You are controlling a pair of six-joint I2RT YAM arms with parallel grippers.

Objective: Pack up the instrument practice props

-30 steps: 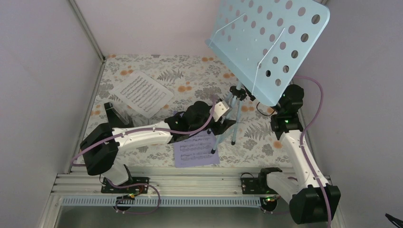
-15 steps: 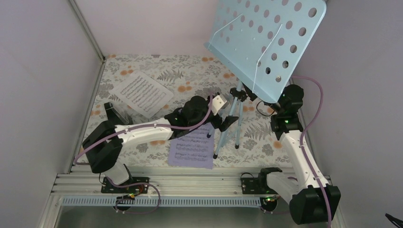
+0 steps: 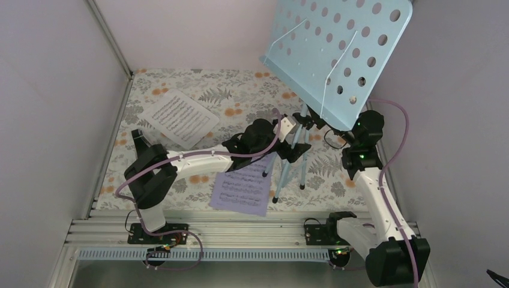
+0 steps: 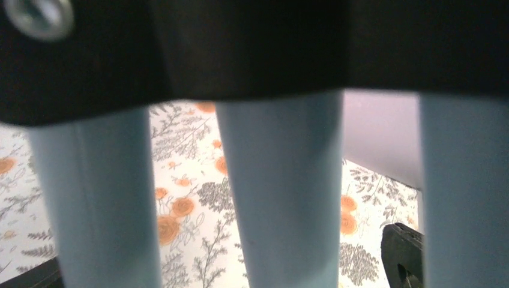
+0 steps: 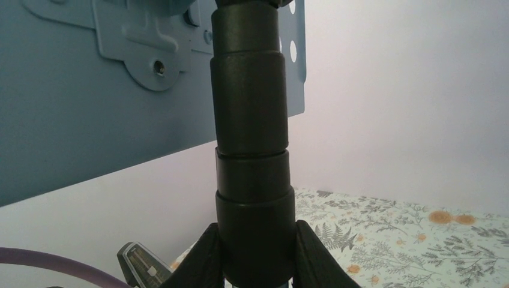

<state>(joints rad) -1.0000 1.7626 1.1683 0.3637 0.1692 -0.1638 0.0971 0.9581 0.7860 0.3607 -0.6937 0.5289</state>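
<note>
The light blue music stand's hole-dotted tray [image 3: 342, 54] tilts at upper right, with its tripod legs [image 3: 292, 171] below. My right gripper [image 5: 255, 258] is shut on the stand's black post collar [image 5: 251, 120]; in the top view its fingers are hidden under the tray. My left gripper [image 3: 293, 150] is at the legs, with its fingers apart. Three blue legs fill the left wrist view [image 4: 282, 198], and one fingertip [image 4: 403, 255] shows between two of them. The lavender sheet [image 3: 243, 191] lies near the front, partly under my left arm. The black wedge box [image 3: 139, 144] stands at the left and also shows in the right wrist view [image 5: 144, 267].
A white sheet of music [image 3: 179, 118] lies at the back left on the floral cloth [image 3: 234, 90]. Lavender walls close in the back and both sides. An aluminium rail [image 3: 240, 231] runs along the front.
My left arm has reached further right to the tripod legs. The lavender sheet has turned and slid a little. The stand has shifted slightly in the right gripper.
</note>
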